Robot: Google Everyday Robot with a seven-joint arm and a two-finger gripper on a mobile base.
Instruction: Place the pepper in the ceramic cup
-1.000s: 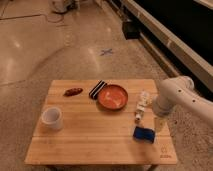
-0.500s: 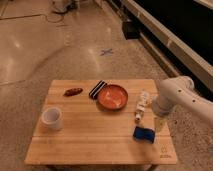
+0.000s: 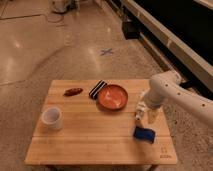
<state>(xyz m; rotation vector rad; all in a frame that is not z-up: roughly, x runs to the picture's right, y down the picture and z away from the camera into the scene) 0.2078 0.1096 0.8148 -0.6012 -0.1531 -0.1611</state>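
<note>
On wooden table (image 3: 100,137): tapered pepper (image 3: 73,91) rear-left | cylindrical white ceramic cup (image 3: 52,118) | tool (image 3: 144,116) right, grip indiscernible

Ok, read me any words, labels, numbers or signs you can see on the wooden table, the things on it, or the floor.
Nothing reads as words.
Small dark mark at the front right corner of the light wooden table: too blurred to read.
Blue cross mark on the floor: no letters.
The robot's gripper, by the blue block near the table's right edge: no legible label.
</note>
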